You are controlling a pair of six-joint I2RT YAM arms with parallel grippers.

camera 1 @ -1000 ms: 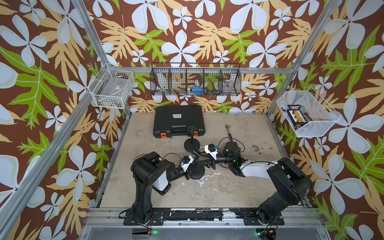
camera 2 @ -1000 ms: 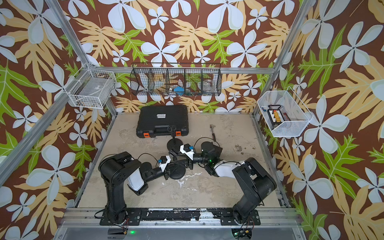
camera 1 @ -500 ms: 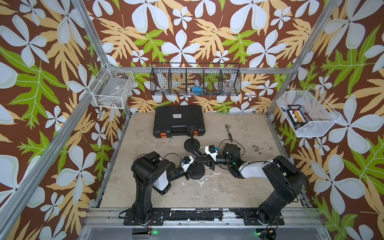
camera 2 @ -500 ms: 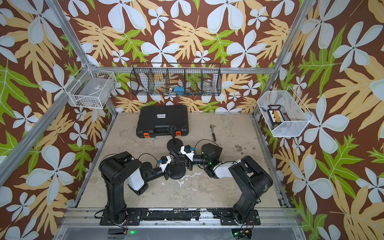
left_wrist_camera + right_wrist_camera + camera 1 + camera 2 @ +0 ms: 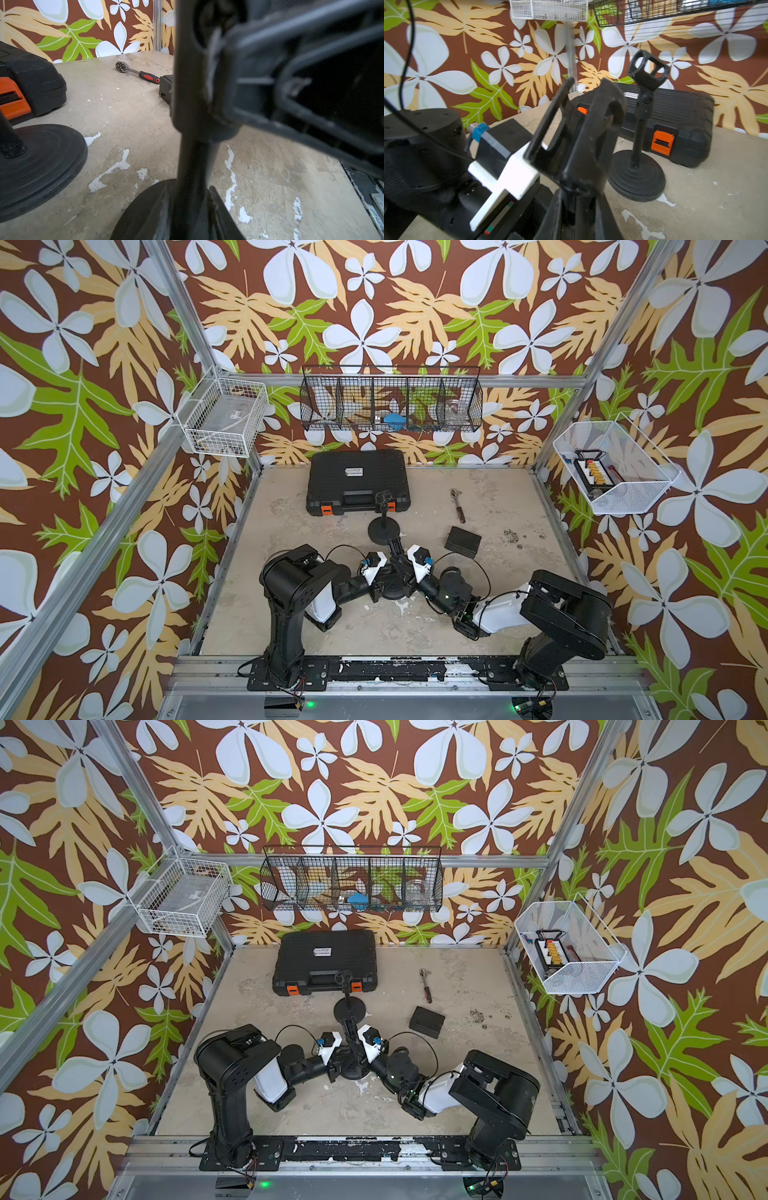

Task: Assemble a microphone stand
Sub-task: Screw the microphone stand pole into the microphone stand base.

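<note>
Now that the right arm's black wrist joint [image 5: 453,585] has swung down and slightly left in both top views, the small flat black box [image 5: 462,541] it was covering lies bare on the beige desk [image 5: 311,614], right of centre. Both grippers still meet at lower centre on the unfinished black microphone stand [image 5: 353,1074]. Its round black base [image 5: 392,595] rests on the desk and its thin black pole [image 5: 192,162] stands upright.

The right gripper [image 5: 402,568] has its jaws closed on the stem of the black plastic microphone clip [image 5: 581,124] atop the pole. The left gripper [image 5: 385,572] has its jaws either side of the pole low down; whether they pinch it I cannot tell.

The swing looks like a turn of the clip onto the pole, so the last joint is probably being tightened.
</note>
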